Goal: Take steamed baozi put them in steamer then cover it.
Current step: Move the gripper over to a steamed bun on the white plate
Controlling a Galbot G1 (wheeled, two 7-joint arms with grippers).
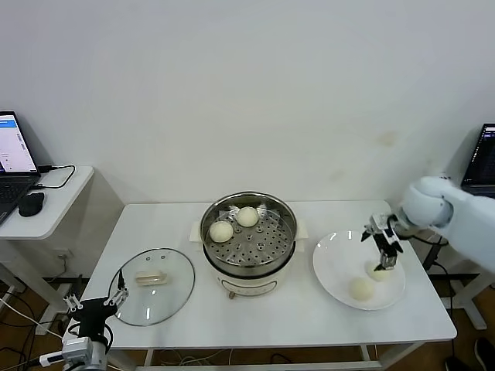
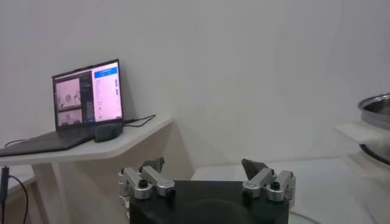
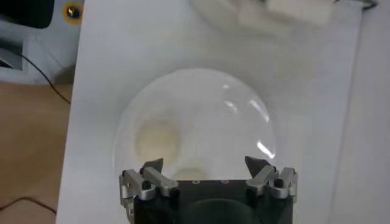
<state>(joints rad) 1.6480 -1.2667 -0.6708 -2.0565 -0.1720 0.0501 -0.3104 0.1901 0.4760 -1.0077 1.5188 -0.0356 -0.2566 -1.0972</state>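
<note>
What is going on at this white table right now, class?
A two-armed robot is moving small pale round buns from a flat white plate into a shiny steel steamer pot. Two buns already sit on its perforated tray; two remain on the plate. The right gripper hangs open directly over the farther plate bun, not yet gripping it. The left gripper waits open at the table's front-left corner, near the clear glass lid lying on the table, so the steamer is uncovered.
</note>
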